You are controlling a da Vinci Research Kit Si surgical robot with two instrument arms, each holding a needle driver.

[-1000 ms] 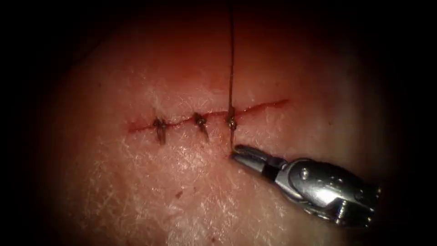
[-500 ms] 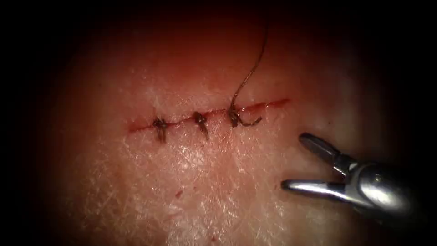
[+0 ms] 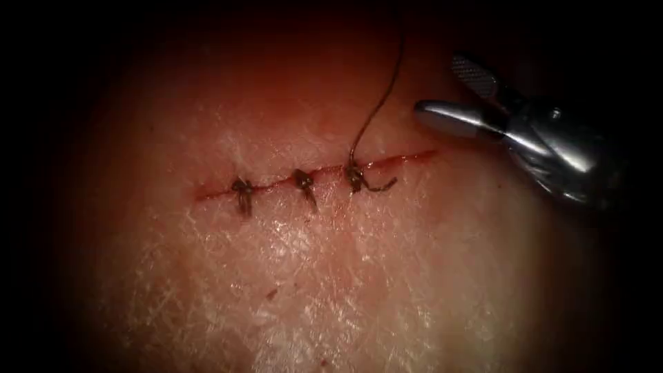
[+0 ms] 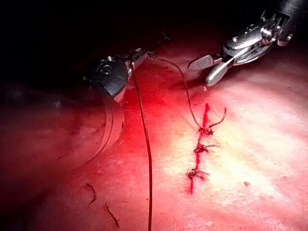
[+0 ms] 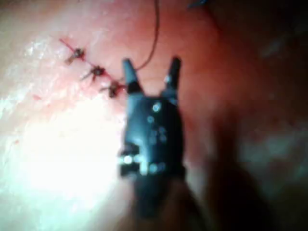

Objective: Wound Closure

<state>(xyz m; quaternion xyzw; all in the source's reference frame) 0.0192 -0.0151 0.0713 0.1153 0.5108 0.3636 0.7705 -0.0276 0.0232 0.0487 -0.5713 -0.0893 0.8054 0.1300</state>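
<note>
Tissue (image 3: 331, 276) with three knots along the cut (image 3: 407, 160) — right tool (image 3: 452, 93) fingers wide apart, empty; left tool (image 4: 137, 57) fingers closed on thread (image 3: 376, 110).

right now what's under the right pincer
The right pincer hangs open over bare tissue, above the cut's right end and holding nothing. The thread rises from the third knot just beside it. The tissue under its body is covered.
</note>
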